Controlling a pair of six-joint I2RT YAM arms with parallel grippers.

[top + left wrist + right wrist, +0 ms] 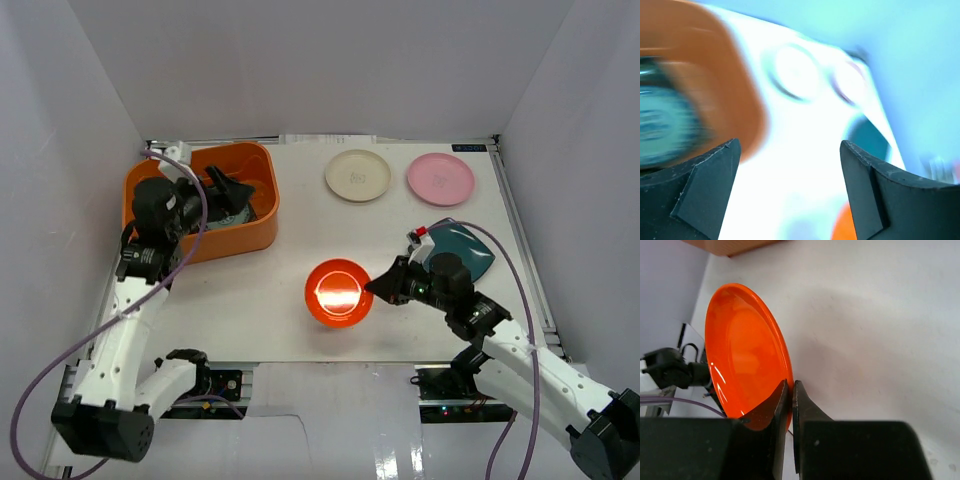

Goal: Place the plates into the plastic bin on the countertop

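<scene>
The red-orange plate, at lower centre of the top view, was pinched by its rim in the right end effector, which was closed narrowly on it. A firm hold was judged necessary for the carry to the plastic bin at upper left. The left end effector, spread wide and empty, was seen over the bin and could obstruct the drop. The cream plate, pink plate and teal square plate lay on the counter, off that path.

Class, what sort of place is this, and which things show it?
Probably a robot test bench, not a kitchen: a white tabletop boxed in by white walls, two arms bolted at its near edge, and plates near an orange bin.
</scene>
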